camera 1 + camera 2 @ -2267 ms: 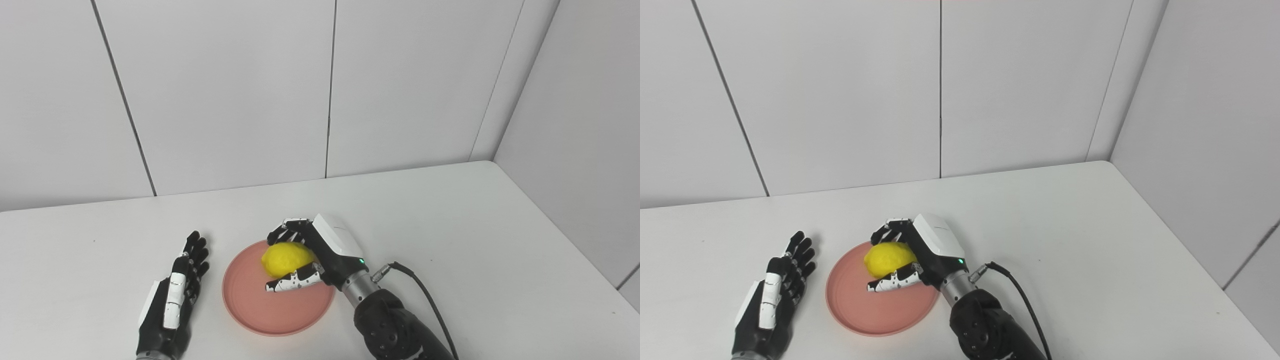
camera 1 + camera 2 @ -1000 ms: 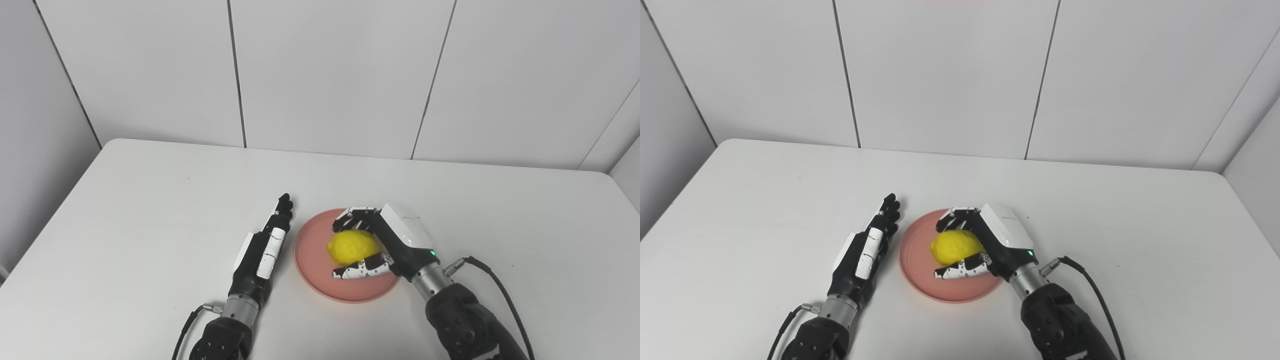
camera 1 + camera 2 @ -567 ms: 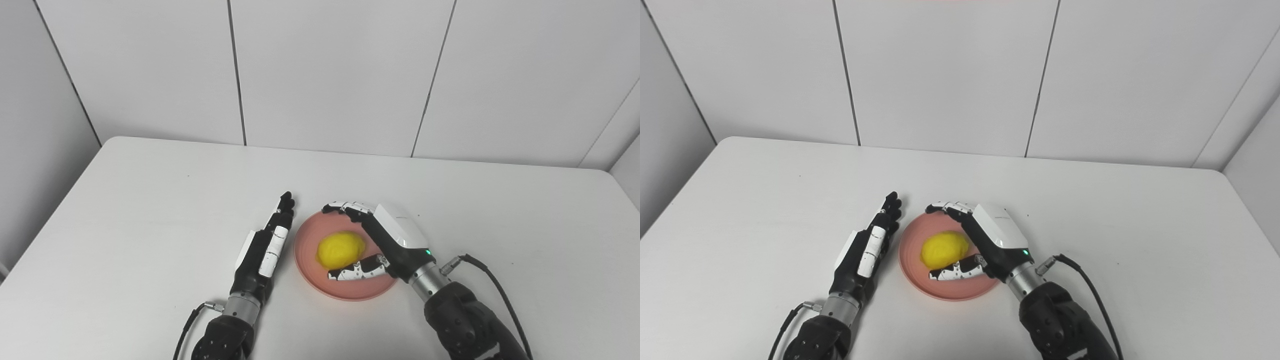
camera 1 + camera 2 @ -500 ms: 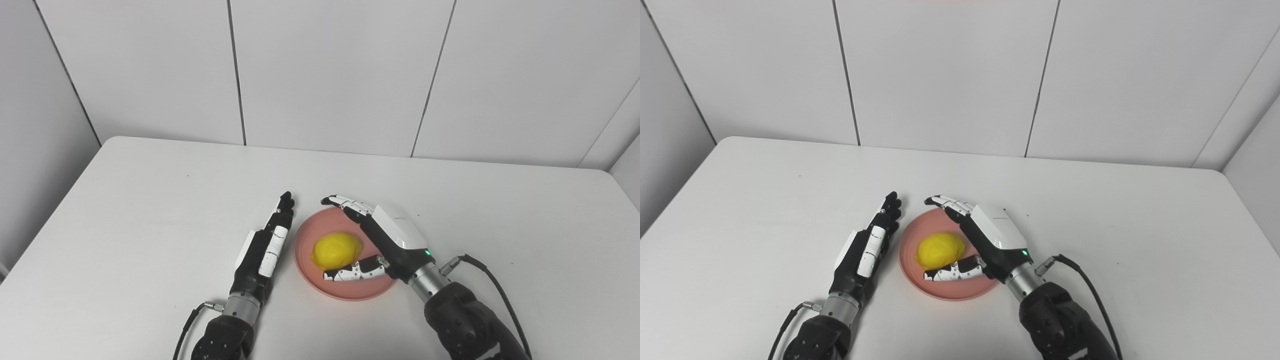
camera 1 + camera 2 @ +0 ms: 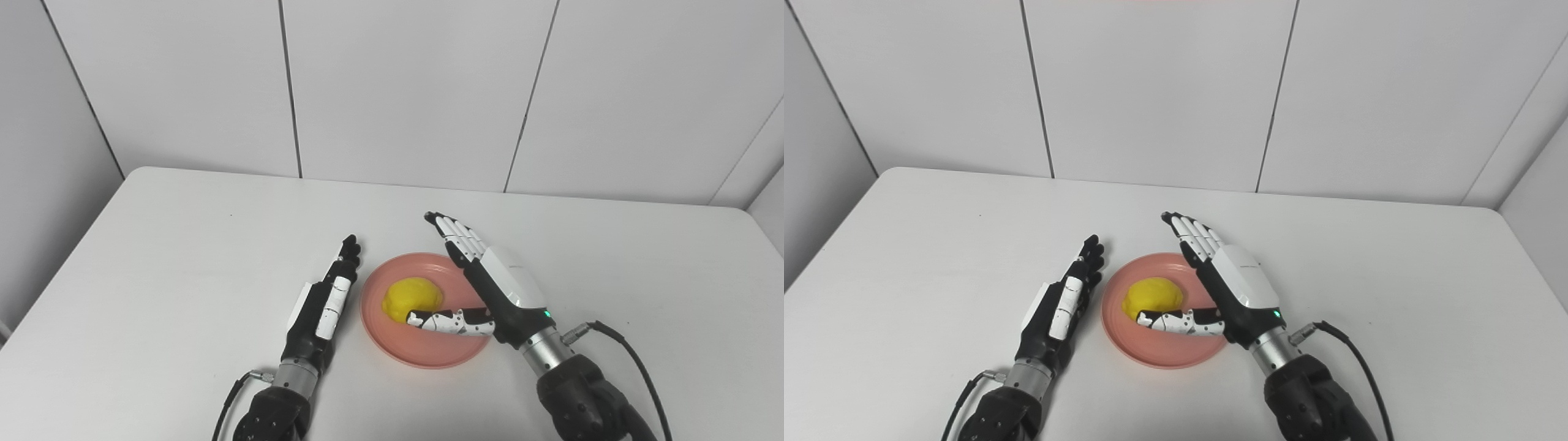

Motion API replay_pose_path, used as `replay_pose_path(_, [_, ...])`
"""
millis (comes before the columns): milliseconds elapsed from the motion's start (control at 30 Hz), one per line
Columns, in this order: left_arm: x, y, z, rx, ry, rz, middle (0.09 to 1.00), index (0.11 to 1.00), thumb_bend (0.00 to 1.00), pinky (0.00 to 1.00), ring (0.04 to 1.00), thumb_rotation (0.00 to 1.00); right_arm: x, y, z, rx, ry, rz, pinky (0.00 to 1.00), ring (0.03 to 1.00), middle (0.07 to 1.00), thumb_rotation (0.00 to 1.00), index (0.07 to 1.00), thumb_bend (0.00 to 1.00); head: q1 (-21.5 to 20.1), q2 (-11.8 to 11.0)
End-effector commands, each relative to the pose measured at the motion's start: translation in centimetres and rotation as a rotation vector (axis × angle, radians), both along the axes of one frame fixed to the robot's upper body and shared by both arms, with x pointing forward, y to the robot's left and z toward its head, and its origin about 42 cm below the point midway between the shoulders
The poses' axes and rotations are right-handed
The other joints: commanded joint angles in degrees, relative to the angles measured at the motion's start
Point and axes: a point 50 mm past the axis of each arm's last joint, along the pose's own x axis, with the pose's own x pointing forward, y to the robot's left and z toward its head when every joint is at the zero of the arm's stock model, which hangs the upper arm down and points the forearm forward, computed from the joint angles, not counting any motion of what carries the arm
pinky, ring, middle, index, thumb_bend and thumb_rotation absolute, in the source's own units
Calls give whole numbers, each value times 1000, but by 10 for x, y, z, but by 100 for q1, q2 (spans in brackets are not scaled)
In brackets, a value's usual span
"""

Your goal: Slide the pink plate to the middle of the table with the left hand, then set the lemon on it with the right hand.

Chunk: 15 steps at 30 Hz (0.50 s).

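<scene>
Lemon [image 5: 412, 296] lies inside pink plate's [image 5: 429, 354] rim, unheld.

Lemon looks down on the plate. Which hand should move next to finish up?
Right. The right hand is open above the pink plate, its thumb beside the lemon, so it likely should pull clear. The left hand lies open beside the plate.

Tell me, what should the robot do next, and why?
Probably draw the right hand back, away from the pink plate. The lemon already sits on the plate, and that hand is open, fingers straight, holding nothing. The left hand rests beside the plate.
</scene>
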Motion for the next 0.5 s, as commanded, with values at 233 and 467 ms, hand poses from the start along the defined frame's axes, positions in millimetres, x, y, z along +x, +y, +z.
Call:
replay_pose_path(233, [-3, 6, 7, -40, -31, -4, 1000, 1000, 760, 1000, 1000, 1000, -21, -22, -5, 395, 142, -92, 1000, 1000, 1000, 998, 1000, 726, -74, -5])
replay_pose_path(467, [-5, 11, 6, -54, -39, 12, 1000, 1000, 767, 1000, 1000, 1000, -21, -22, -17, 549, 187, -93, 1000, 1000, 1000, 1000, 1000, 739, -108, -3])
